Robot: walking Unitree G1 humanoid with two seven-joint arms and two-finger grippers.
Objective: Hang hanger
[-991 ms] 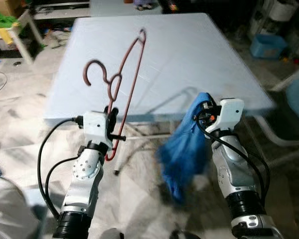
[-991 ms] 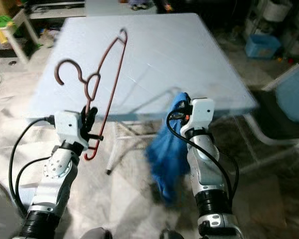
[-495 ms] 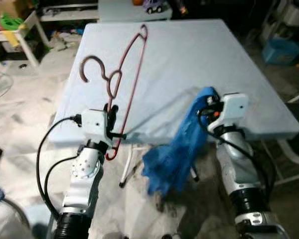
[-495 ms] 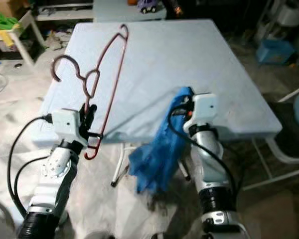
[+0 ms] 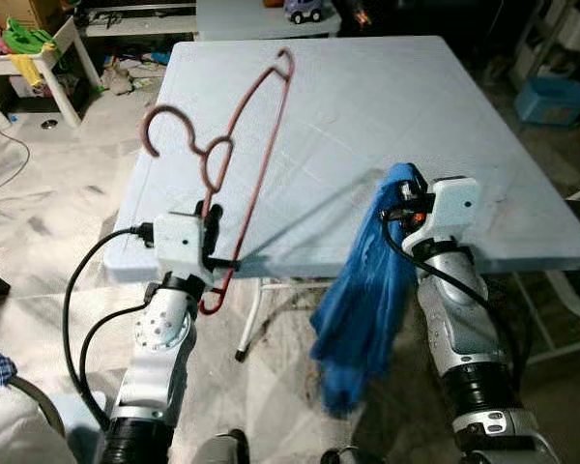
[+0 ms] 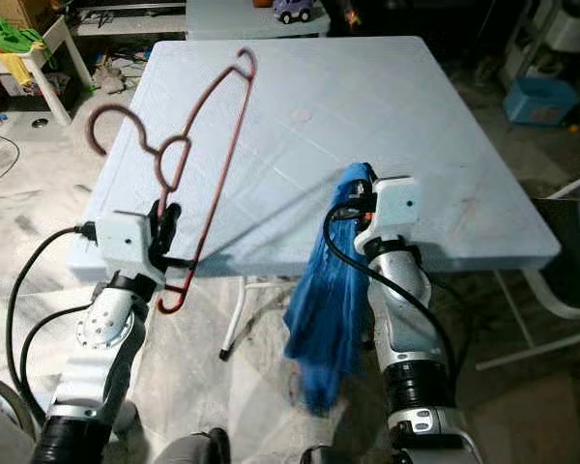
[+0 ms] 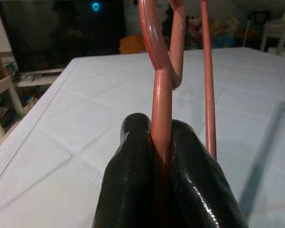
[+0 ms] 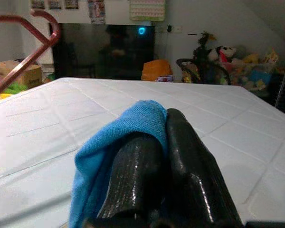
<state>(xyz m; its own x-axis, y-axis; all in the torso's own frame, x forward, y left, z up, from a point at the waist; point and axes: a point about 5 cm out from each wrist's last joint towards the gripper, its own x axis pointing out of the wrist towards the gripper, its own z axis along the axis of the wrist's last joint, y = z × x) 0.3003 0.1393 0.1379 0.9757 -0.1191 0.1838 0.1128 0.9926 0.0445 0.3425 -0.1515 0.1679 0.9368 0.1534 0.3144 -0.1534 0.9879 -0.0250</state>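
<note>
1. To do well: keep left hand (image 5: 213, 235) clamped on the near shoulder of the red hanger (image 5: 246, 159), frame steady and raised over the table (image 5: 387, 116) near edge.
2. Right hand (image 5: 398, 200) pinched on blue cloth (image 5: 367, 290); bring cloth to the hanger without snagging.
3. Hanger hook up and just beyond left hand; cloth drooping below right hand, well apart from hanger.

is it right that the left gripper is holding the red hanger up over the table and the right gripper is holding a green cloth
Not quite: the cloth is blue, not green, as the left eye view shows. The rest holds: the left gripper is shut on the red hanger, held up over the table, and the right gripper holds the cloth.
</note>
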